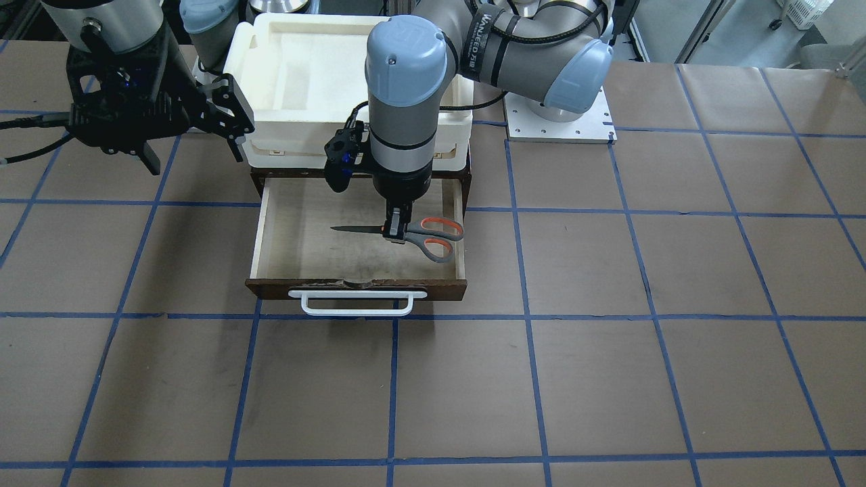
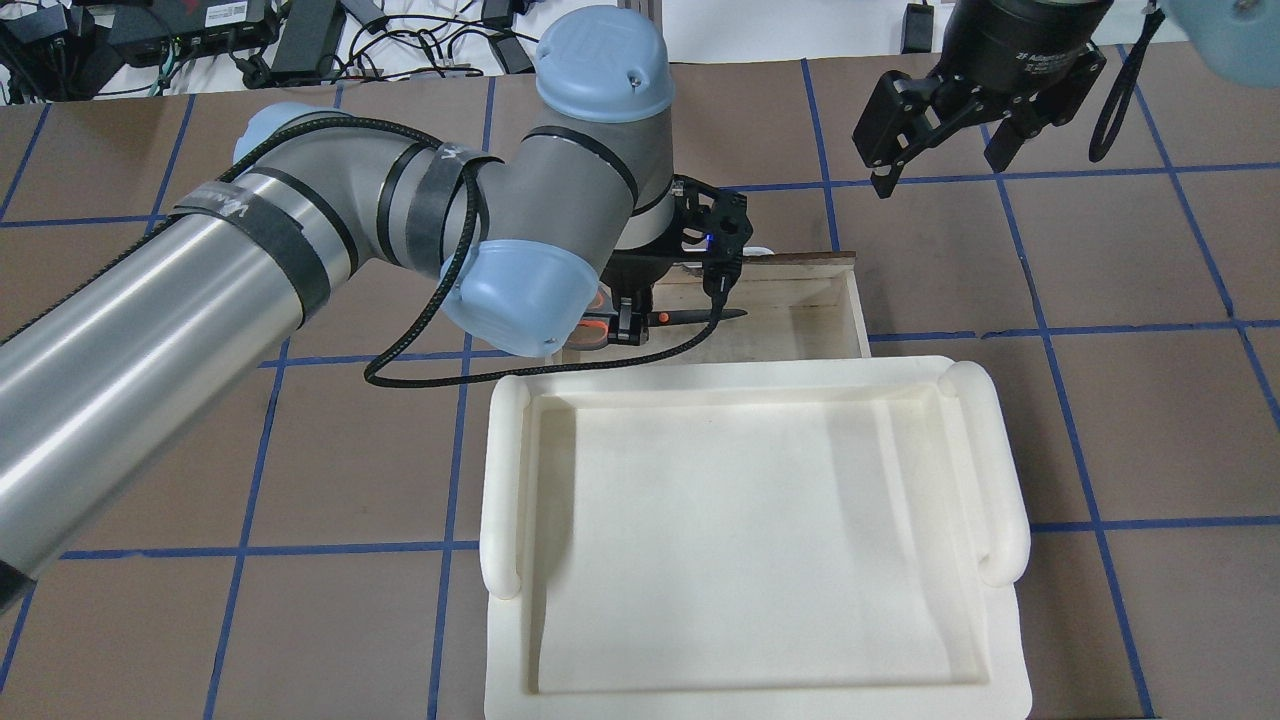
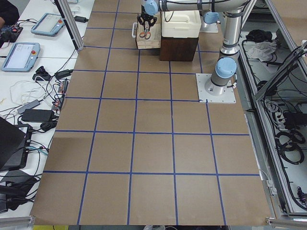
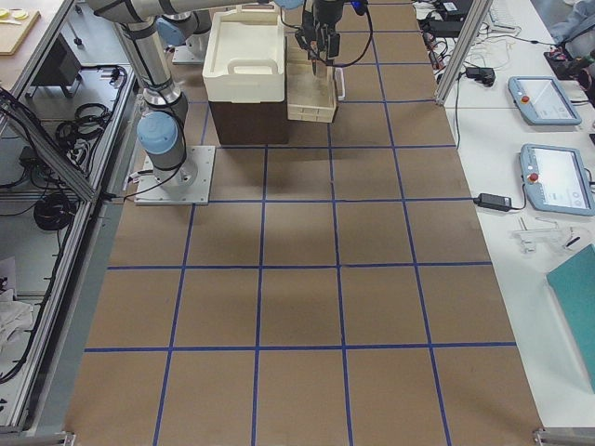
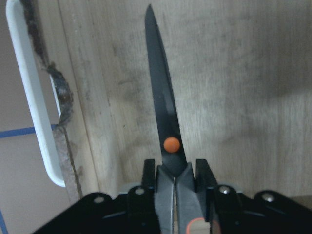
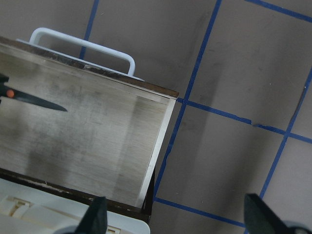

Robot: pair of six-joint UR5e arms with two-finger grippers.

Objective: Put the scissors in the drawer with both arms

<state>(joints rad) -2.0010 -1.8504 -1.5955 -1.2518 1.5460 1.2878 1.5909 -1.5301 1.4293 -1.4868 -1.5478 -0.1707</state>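
The dark brown drawer (image 1: 298,243) is pulled open, with its white bar handle (image 1: 357,302) facing away from me. My left gripper (image 1: 396,230) is shut on the scissors (image 1: 426,235) near their orange pivot. It holds them level above the drawer, at its right in the front-facing view, blades pointing to that view's left. The left wrist view shows the dark blade (image 5: 163,112) over the pale plywood. The scissors do not touch the floor. My right gripper (image 1: 189,145) is open and empty, raised beside the drawer; it also shows in the overhead view (image 2: 940,165).
A cream-white plastic tray (image 2: 750,530) sits on top of the brown cabinet behind the drawer. The table is brown paper with blue tape lines (image 1: 528,338). The left arm's base plate (image 1: 558,125) is beside the cabinet.
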